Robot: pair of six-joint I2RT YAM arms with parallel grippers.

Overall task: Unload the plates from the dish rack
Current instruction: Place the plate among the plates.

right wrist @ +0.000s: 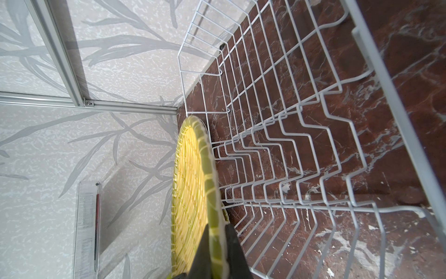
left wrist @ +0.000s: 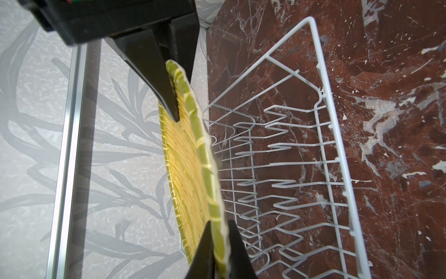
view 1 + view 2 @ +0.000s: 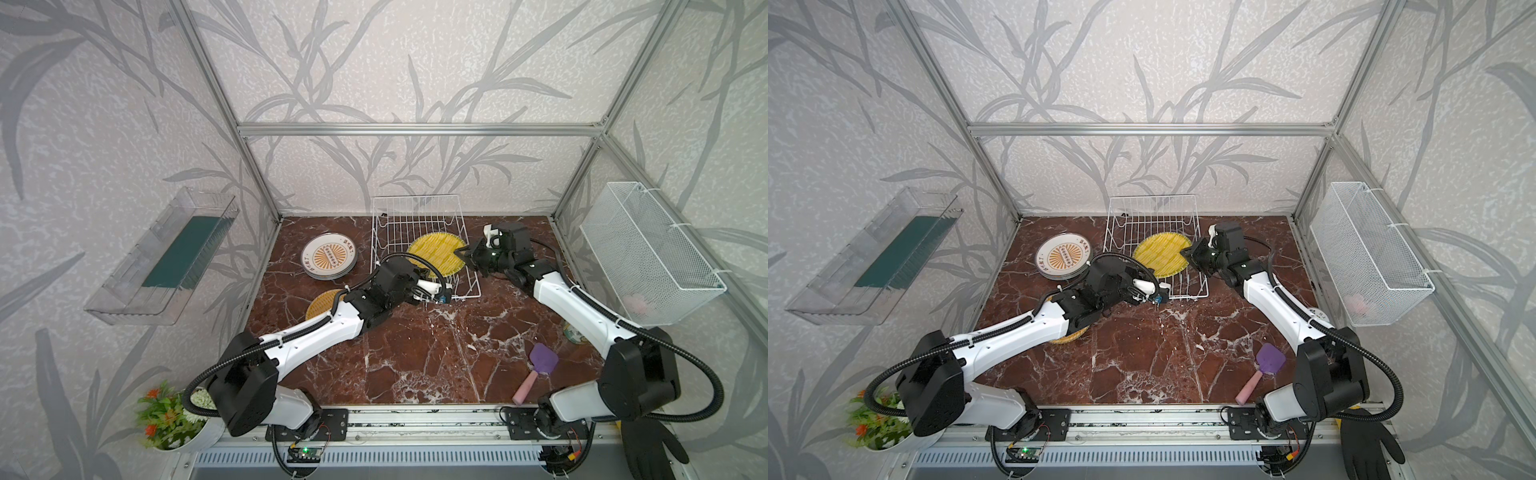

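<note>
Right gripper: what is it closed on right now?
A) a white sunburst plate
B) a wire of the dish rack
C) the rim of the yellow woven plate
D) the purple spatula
C: in the right wrist view the right gripper has a finger pressed on each face of the rim of the yellow woven plate.

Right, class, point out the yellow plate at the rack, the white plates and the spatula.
yellow plate [image 3: 436, 253]: top view, woven face.
white plates [image 3: 329, 255]: top view, sunburst centre.
spatula [image 3: 543, 360]: top view, purple blade.
</note>
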